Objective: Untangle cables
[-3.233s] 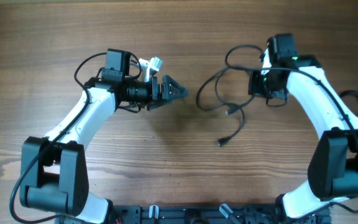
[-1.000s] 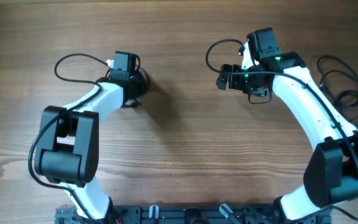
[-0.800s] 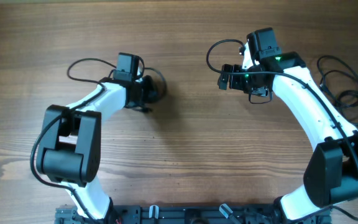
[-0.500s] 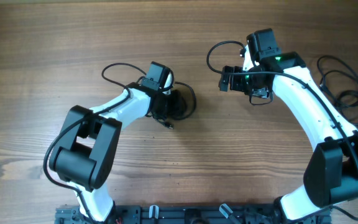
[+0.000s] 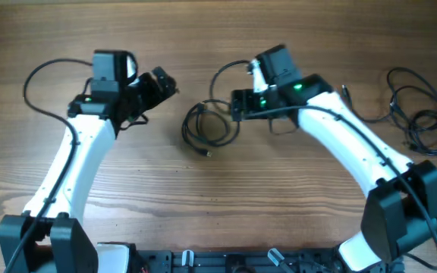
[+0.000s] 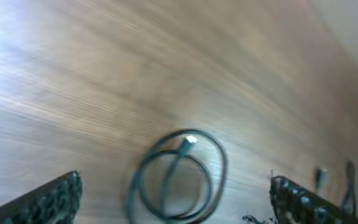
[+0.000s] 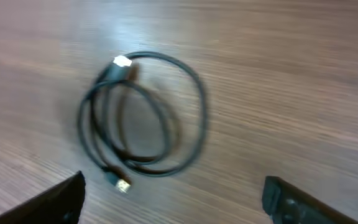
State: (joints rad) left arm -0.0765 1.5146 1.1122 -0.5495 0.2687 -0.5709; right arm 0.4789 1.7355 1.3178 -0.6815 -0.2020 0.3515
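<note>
One thin black cable (image 5: 211, 130) lies coiled in loose loops on the wood between the two arms, with a small plug end at its lower edge. My left gripper (image 5: 160, 82) hangs open to the coil's upper left, holding nothing. In the left wrist view the coil (image 6: 179, 177) lies on the table ahead, between the spread fingertips (image 6: 58, 196). My right gripper (image 5: 239, 106) hovers open just right of the coil. In the right wrist view the coil (image 7: 143, 118) and its light plugs lie in front of the wide-apart jaws. More black cables (image 5: 414, 115) lie bundled at the far right.
The wooden table (image 5: 226, 205) fills the view. One strand of the right-hand bundle runs left to a plug beside the right arm (image 5: 355, 152). The thick black wires of both arms arch above their wrists. The arm bases stand at the front edge.
The left gripper carried the coiled cable to the middle, opened and let it go, then swung back to the left. The right gripper moved left toward the coil.
</note>
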